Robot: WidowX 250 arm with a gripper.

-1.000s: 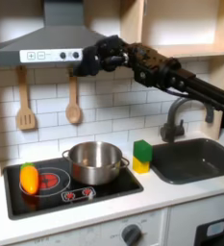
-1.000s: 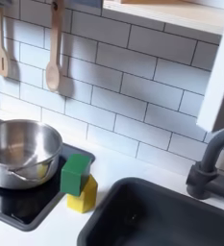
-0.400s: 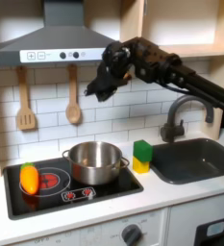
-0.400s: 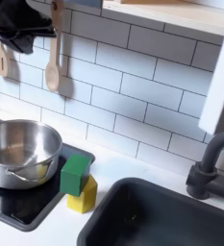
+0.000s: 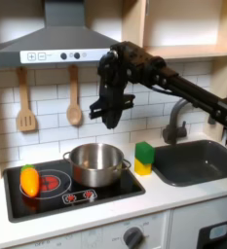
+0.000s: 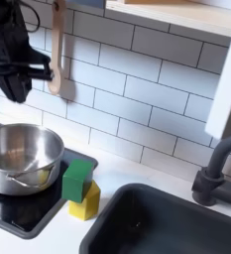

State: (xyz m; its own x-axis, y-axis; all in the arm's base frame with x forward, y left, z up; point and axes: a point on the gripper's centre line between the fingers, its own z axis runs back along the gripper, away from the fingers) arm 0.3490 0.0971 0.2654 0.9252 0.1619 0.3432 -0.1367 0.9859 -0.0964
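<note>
since a second ago the arm has swung down from beside the hood; gripper (image 5: 107, 115) now hangs above the pot (image 5: 96, 163), not touching it. in the second exterior view the gripper (image 6: 13, 91) sits at the second exterior view's left, over the pot (image 6: 21, 157). cannot tell whether the claw is spread or pressed together; nothing seen in it.

left to right in the first exterior view: slotted spatula (image 5: 25, 105) and wooden spoon (image 5: 74, 102) hang on the tile wall; an orange-and-yellow toy vegetable (image 5: 28, 180) lies on the red burner of the stovetop (image 5: 47, 196); the pot stands on the stovetop's right half, shiny steel, round, short side handles, interior looks empty; just beside the stovetop, a green block on a yellow block (image 5: 143, 157); then sink (image 5: 197, 160) and faucet (image 5: 176, 120).
</note>
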